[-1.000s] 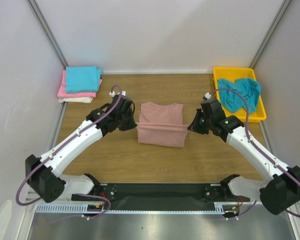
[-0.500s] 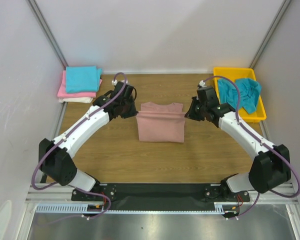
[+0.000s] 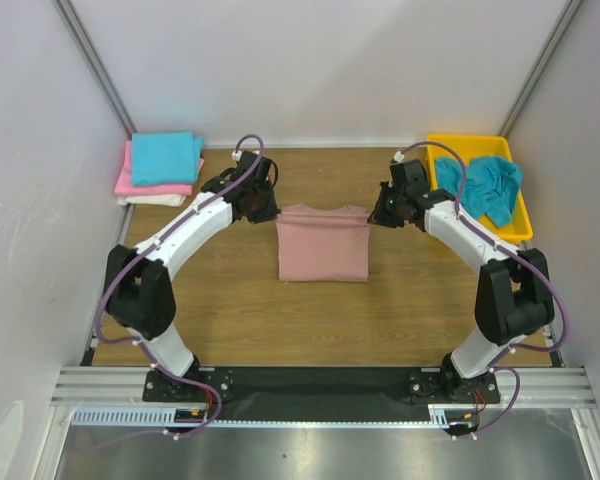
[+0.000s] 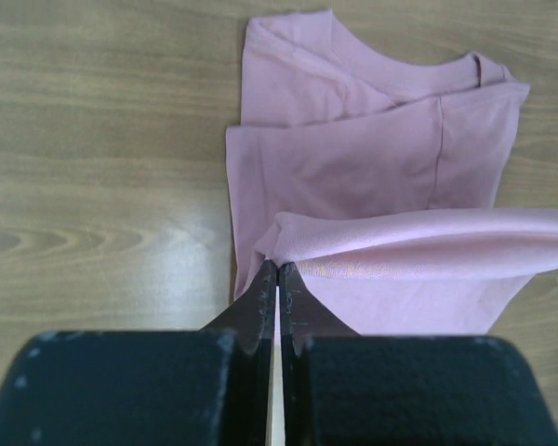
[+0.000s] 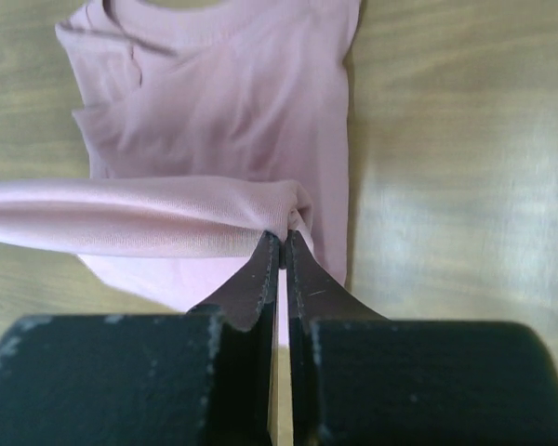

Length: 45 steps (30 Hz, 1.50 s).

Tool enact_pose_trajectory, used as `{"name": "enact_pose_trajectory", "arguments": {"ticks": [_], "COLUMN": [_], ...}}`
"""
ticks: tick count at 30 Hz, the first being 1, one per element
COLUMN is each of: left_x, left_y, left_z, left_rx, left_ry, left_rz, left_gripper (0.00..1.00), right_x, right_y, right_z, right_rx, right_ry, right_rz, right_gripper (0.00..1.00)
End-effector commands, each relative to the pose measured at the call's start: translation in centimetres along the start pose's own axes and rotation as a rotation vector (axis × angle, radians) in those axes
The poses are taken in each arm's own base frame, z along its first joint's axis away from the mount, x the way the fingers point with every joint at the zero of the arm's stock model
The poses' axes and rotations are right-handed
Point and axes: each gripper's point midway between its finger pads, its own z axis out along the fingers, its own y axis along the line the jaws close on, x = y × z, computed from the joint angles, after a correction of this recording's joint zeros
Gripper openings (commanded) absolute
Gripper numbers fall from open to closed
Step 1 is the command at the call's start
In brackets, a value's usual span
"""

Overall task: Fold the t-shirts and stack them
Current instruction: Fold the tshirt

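Wood-grain surface (image 3: 230, 315) inside a plain white booth, evenly lit.

The surface is light brown, its grain running side to side, with a pale sheen on it in both wrist views. A white back wall (image 3: 310, 70) meets the left wall (image 3: 30, 220) and the right wall (image 3: 585, 190) at two slanting grey metal posts (image 3: 95, 65). Along the near edge a black strip (image 3: 320, 382) lies on an aluminium rail (image 3: 85, 383), with a sheet of brushed metal (image 3: 320, 455) below it. Shadows are faint and soft.
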Motion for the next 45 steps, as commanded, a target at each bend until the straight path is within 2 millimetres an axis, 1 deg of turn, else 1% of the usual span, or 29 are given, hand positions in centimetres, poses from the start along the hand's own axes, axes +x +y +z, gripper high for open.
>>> {"name": "enact_pose_trajectory", "arguments": {"ticks": [1,2,5,8,13,19,21,23,24,25,26,27,28,29,31,32,33,34,35,36,37,38,39,40,41,42,43,44,45], "left_x": [-4.1,-4.8,-5.3,-5.0,-4.8,-5.2,-4.7,-4.3,-4.2,-4.1,-4.3,-4.4,-4.7,-5.4,-6.5,-7.1,-7.7,-8.5,-8.8,-9.0,-9.2,-10.1,-9.8,-9.0,-10.1,-9.7,-8.2,-8.8,-8.4], "left_y": [0.3,0.2,0.4,0.8,1.5,2.1,2.4,2.7,2.8,2.8,2.7,2.8,2.7,2.5,2.2,1.8,1.4,0.7,-0.3,-1.0,-1.7,-2.8,-4.3,-4.5,-6.0,-6.7,-6.3,-7.3,-7.5], "left_z": [0.2,0.5,2.2,4.0,6.7,8.6,9.3,10.0,10.1,10.3,10.3,10.3,10.2,9.8,8.6,7.9,7.2,5.8,5.1,4.5,3.0,2.3,1.3,0.7,-0.2,-0.5,0.4,-0.2,0.1], "left_rx": [-0.013,-0.006,-0.02,-0.032,-0.044,-0.069,-0.08,-0.09,-0.088,-0.087,-0.085,-0.088,-0.086,-0.088,-0.082,-0.071,-0.052,-0.023,0.029,0.069,0.114,0.172,0.262,0.301,0.385,0.434,0.441,0.5,0.514], "left_ry": [-0.103,-0.116,-0.107,-0.086,-0.069,-0.065,-0.05,-0.034,-0.031,-0.027,-0.035,-0.039,-0.044,-0.061,-0.085,-0.101,-0.121,-0.15,-0.16,-0.168,-0.19,-0.234,-0.227,-0.225,-0.28,-0.283,-0.258,-0.294,-0.294], "left_rz": [0.012,0.008,0.005,-0.001,-0.03,-0.034,-0.035,-0.033,-0.023,-0.016,-0.014,-0.008,-0.003,0.0,0.011,0.016,0.026,0.026,0.027,0.033,0.03,0.023,0.009,-0.005,-0.042,-0.059,-0.083,-0.125,-0.146], "left_gripper": [0.0,0.01,0.0,0.0,0.0,0.0,0.01,0.14,0.16,0.25,0.32,0.42,0.58,0.64,0.74,0.76,0.77,0.78,0.79,0.79,0.79,0.8,0.8,0.8,0.81,0.82,0.83,0.83,0.83], "right_x": [-3.3,-4.0,-4.2,-4.0,-4.7,-5.3,-4.8,-5.2,-5.3,-5.4,-5.9,-6.3,-6.6,-7.1,-8.4,-9.0,-9.6,-9.9,-10.6,-10.4,-11.1,-11.2,-10.1,-10.6,-10.5,-9.9,-9.3,-8.9,-7.9], "right_y": [-0.5,-0.5,-1.1,-1.6,-1.5,-1.4,-1.8,-1.7,-1.7,-1.7,-1.6,-1.4,-1.3,-1.1,-0.4,0.1,0.7,1.0,1.7,2.4,3.3,3.7,4.3,5.1,5.7,6.5,6.6,6.8,6.9], "right_z": [1.1,1.2,2.8,4.3,5.9,8.3,9.4,9.6,9.8,9.9,9.8,9.7,9.5,9.2,8.4,7.8,7.3,6.9,5.9,5.5,4.5,4.1,4.1,3.8,3.4,3.3,3.9,4.1,4.8], "right_rx": [0.01,0.008,0.014,0.018,-0.009,-0.021,-0.012,-0.012,-0.013,-0.01,-0.015,-0.021,-0.025,-0.028,-0.042,-0.054,-0.071,-0.08,-0.103,-0.135,-0.168,-0.193,-0.237,-0.284,-0.324,-0.381,-0.416,-0.442,-0.464], "right_ry": [-0.072,-0.083,-0.063,-0.032,-0.022,-0.013,0.02,0.024,0.025,0.022,0.006,-0.002,-0.008,-0.019,-0.048,-0.065,-0.079,-0.086,-0.108,-0.103,-0.13,-0.134,-0.106,-0.135,-0.146,-0.125,-0.13,-0.12,-0.087], "right_rz": [-0.032,-0.029,-0.024,-0.02,-0.027,-0.03,-0.031,-0.03,-0.033,-0.032,-0.034,-0.036,-0.036,-0.038,-0.04,-0.04,-0.041,-0.035,-0.022,-0.015,-0.009,-0.001,0.023,0.023,0.03,0.066,0.08,0.1,0.139], "right_gripper": [0.0,0.0,0.0,0.0,0.0,0.0,0.0,0.05,0.08,0.12,0.24,0.34,0.43,0.55,0.66,0.74,0.76,0.77,0.77,0.77,0.76,0.76,0.76,0.76,0.76,0.76,0.76,0.76,0.76]}}
